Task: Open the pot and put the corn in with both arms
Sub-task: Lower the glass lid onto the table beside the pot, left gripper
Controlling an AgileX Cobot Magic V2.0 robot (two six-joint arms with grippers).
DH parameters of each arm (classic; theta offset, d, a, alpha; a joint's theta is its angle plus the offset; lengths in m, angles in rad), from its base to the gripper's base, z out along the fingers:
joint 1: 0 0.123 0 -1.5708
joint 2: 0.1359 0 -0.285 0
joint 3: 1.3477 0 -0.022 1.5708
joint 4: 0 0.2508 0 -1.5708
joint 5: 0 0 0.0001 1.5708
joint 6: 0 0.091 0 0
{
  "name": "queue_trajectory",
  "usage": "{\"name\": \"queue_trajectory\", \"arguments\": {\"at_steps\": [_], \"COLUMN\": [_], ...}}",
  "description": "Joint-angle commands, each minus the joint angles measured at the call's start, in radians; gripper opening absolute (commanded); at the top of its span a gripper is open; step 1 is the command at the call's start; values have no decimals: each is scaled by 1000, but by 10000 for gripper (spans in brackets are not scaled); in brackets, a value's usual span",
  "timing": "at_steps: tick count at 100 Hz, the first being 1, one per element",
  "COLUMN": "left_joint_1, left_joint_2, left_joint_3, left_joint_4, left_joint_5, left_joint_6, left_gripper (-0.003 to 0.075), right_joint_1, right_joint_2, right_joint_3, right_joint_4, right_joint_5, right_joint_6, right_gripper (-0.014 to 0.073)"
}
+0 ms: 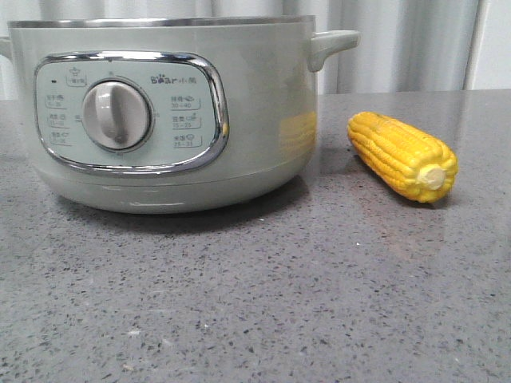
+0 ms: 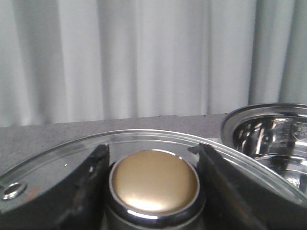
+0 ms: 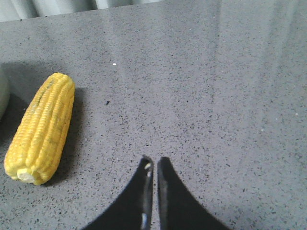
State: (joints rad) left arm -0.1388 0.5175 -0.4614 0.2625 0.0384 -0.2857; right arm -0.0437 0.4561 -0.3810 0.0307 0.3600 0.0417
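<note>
On the grey countertop point(image 1: 263, 303), the corn point(image 1: 403, 155) lies just beside the pot point(image 1: 160, 120), on its right, stub end toward the camera. Right gripper point(image 3: 152, 165), fingers nearly together and empty, hovers apart from the cob and roughly parallel to its long axis. Left gripper point(image 2: 153, 163) clasps the glass lid's point(image 2: 57, 158) gold knob point(image 2: 154, 182), beside the open pot

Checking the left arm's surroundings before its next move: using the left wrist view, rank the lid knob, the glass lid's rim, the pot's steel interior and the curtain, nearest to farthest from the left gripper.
1. Lid knob: gold, right between the left gripper fingers.
2. Glass lid rim: arcs around the knob, just beyond the fingers.
3. Pot: its shiny steel interior lies off to one side, past the lid's edge.
4. Curtain: farthest, behind the table's far edge.
</note>
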Motion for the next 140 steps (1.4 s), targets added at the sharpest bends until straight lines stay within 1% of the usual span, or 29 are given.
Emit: {"name": "queue_trajectory", "arguments": {"at_steps": [1, 10, 17, 27, 41, 62, 69, 74, 81, 88, 110, 117, 122, 127, 134, 140], "left_joint_1": [42, 71, 74, 74, 74, 74, 74, 74, 74, 74, 74, 74, 74, 74, 74, 74], "left_joint_2": [-32, -29, -12, 26, 111, 276, 331, 367, 411, 451, 560, 577, 579, 579, 575, 573], "left_joint_3": [13, 66, 108, 168, 212, 220, 220, 220, 220, 220, 220, 220, 220, 220, 220, 220], "left_joint_4": [-34, -34, -34, -34, -34, -38, -38, -72, -133, -174, -177, -177, -177, -177, -177, -177], "left_joint_5": [-195, -222, -261, -360, -460, -581, -623, -642, -659, -684, -775, -784, -784, -784, -785, -785], "left_joint_6": [-3, -3, -3, -3, 1, 10, 56, 100, 129, 132, 132, 132, 132, 132, 132, 132], "left_gripper": [-20, -20, -20, -20, -20, -20, -20, -20, -20, -20, -15, 36, 102, 195, 301, 349], "right_joint_1": [2, 2, 2, 2, 2, 2, 2, 2, 2, 2, 2, 2, 2, 2, 2, 2], "right_joint_2": [10, 10, 10, 10, 10, 10, 10, 10, 10, 10, 10, 10, 10, 10, 10, 10], "right_joint_3": [-28, -28, -28, -28, -28, -28, -28, -28, -28, -28, -28, -28, -28, -28, -28, -28], "right_joint_4": [0, 0, 0, 0, 0, 5, 5, 5, 5, 5, 5, 5, 5, 5, 5, 7], "right_joint_5": [-70, -70, -70, -70, -70, -70, -70, -70, -70, -70, -70, -70, -70, -70, -70, -70], "right_joint_6": [-9, -9, -9, -9, -9, -9, -9, -9, -9, -9, -9, -9, -9, -9, -9, -9], "right_gripper": [-66, -66, -66, -66, -66, -66, -66, -66, -66, -66, -66, -66, -66, -66, -66, -66]}}
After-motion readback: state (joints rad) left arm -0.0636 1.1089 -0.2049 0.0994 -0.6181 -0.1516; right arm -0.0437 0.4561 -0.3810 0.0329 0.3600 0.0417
